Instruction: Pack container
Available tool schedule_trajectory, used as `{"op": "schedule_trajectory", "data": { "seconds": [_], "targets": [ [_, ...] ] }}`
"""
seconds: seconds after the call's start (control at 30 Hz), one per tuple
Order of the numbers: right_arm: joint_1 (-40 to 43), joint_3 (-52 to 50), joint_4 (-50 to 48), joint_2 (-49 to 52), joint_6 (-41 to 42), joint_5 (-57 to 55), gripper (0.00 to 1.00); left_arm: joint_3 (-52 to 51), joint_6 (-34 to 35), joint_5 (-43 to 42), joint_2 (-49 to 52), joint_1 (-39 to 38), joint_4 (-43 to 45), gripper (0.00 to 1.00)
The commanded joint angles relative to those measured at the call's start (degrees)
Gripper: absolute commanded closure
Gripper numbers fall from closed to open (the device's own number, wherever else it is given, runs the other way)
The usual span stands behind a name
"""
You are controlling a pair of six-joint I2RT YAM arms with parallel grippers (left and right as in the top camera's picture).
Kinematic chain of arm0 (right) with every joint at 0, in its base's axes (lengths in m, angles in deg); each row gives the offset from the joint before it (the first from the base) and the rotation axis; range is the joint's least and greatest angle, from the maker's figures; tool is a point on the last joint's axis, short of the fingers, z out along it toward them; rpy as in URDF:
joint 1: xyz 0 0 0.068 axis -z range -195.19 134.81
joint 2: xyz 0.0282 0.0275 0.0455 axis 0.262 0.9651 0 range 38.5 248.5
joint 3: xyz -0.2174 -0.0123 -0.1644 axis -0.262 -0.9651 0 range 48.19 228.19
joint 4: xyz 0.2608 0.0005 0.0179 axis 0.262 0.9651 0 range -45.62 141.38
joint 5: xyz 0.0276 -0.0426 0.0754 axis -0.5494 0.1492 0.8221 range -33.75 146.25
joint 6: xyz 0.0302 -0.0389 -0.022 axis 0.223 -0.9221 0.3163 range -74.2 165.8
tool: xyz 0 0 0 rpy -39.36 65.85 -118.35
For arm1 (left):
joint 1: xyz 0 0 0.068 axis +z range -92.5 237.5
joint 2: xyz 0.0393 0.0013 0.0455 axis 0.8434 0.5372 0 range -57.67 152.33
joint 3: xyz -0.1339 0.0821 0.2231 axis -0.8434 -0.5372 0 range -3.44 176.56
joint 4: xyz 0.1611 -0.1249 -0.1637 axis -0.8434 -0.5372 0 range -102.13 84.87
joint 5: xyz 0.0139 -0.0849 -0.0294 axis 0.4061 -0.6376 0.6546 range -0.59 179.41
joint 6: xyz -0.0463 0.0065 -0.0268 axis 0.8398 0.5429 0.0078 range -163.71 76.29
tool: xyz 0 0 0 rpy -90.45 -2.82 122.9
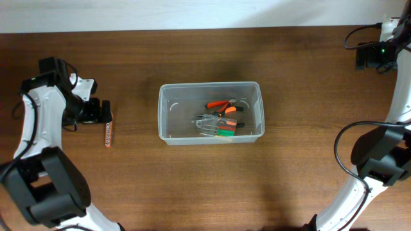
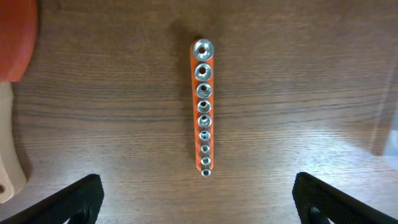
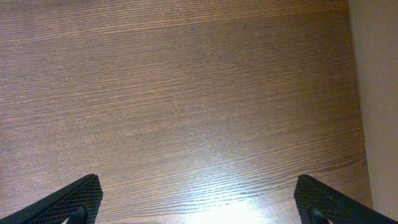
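The left gripper stood wide open and held nothing, its two black fingertips spread to 8 and 4 o'clock in the left wrist view. At 12 o'clock from the gap lay an orange socket rail, flat on the wooden table. It carried nine chrome sockets in a row, the largest farthest from the fingers and the smallest nearest, and neither finger touched it.

The right gripper was open just as wide, with only bare wood grain between its fingertips and a pale strip along the 3 o'clock edge of its view.

From overhead, the socket rail lay at 9 o'clock from the container, well apart from it. The clear rectangular tub sat upright at mid-table. Inside, toward its 3 o'clock end, were orange-handled pliers and a small clear case, with green and orange pieces just beside the case.
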Motion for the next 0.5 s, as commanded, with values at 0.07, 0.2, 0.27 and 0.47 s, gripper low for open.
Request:
{"op": "schedule_trajectory", "data": {
  "seconds": [0.07, 0.2, 0.27, 0.47],
  "targets": [
    [0.4, 0.1, -0.2, -0.5, 0.0, 0.3, 0.01, -0.2, -0.9, 0.9, 4.3, -2.2, 0.7, 0.01],
    [0.4, 0.1, -0.2, -0.5, 0.0, 0.3, 0.01, -0.2, -0.9, 1.0, 5.7, -4.2, 2.1, 0.01],
    [0.4, 0.1, -0.2, -0.5, 0.0, 0.3, 0.01, -0.2, -0.8, 1.5, 6.0, -4.9, 2.6, 0.01],
    [0.4, 0.1, -0.2, -0.5, 0.0, 0.3, 0.01, -0.2, -0.3, 2.8, 6.3, -4.0, 2.8, 0.01]
  ]
}}
